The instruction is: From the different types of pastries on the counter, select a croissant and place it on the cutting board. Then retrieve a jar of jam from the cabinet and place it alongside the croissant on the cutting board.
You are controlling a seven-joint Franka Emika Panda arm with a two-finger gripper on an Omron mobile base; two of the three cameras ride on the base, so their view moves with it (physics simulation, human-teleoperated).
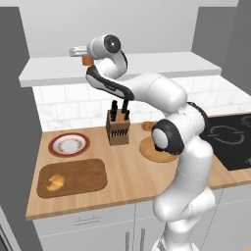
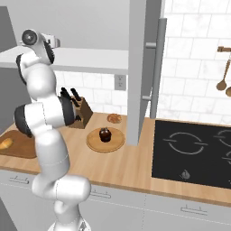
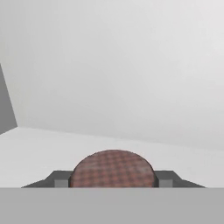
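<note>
Gripper [image 3: 113, 183] clamped on jam jar [image 3: 113, 168] up on the cabinet shelf [image 1: 147, 66], jar seemingly upright between both fingertips [image 3: 61, 179], cutting board [image 1: 83, 171] well below with croissant [image 1: 56, 182].

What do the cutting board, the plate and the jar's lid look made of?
Cutting board: dark wood, matte, faint grain. Plate: probably glazed ceramic, white with a red rim. Lid: reddish-brown with a woven-looking pattern; material unclear.

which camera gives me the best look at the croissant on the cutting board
The left base view: the whole croissant lies unobstructed on the cutting board. The right base view catches it at the left edge, partly cropped.
</note>
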